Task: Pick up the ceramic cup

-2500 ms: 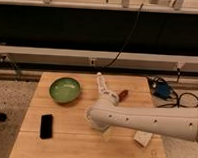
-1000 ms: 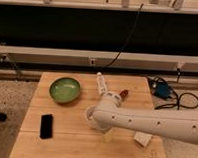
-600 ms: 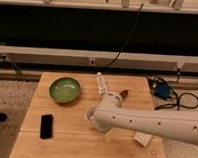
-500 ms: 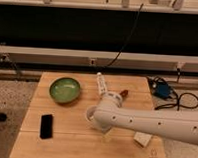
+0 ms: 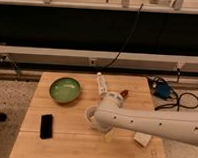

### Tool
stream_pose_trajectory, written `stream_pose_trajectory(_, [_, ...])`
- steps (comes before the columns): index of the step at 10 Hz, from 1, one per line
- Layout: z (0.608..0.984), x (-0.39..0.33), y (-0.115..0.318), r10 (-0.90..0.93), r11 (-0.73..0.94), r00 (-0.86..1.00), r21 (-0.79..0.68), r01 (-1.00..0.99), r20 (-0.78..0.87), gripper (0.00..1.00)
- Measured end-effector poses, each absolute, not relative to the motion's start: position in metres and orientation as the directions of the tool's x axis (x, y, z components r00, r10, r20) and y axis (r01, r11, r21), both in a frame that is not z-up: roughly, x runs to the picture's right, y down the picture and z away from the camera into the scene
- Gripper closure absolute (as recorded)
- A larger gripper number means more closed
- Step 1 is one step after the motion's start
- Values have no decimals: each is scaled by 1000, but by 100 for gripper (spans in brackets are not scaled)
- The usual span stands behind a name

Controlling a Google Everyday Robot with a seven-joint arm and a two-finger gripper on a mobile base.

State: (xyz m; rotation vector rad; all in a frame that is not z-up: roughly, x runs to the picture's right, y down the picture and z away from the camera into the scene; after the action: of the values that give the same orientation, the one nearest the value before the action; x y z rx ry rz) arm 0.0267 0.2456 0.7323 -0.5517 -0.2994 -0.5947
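Observation:
The ceramic cup [image 5: 91, 113] shows as a small white round rim with a greyish inside near the middle of the wooden table [image 5: 74, 142]. It sits right against the left end of my white arm [image 5: 150, 125], which covers its right side. My gripper [image 5: 106, 134] hangs under the arm's wrist, just right of and in front of the cup, and is mostly hidden by the arm. The green bowl [image 5: 65, 89] sits behind and to the left of the cup. The white tube-shaped bottle [image 5: 100, 84] lies behind it.
A black phone [image 5: 46, 126] lies at the front left. A small red object [image 5: 125, 92] lies behind the arm. A white block [image 5: 142, 140] sits at the front right. A blue device with black cables [image 5: 164, 92] lies off the table's right edge.
The arm's wrist has stayed almost in place since the earliest frame. It has barely moved in the last second. The objects on the table have not moved.

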Motion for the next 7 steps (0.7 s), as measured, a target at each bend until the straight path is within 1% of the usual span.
stream_pose_trajectory(7, [733, 31, 248, -435, 697, 799, -406, 591, 416, 20])
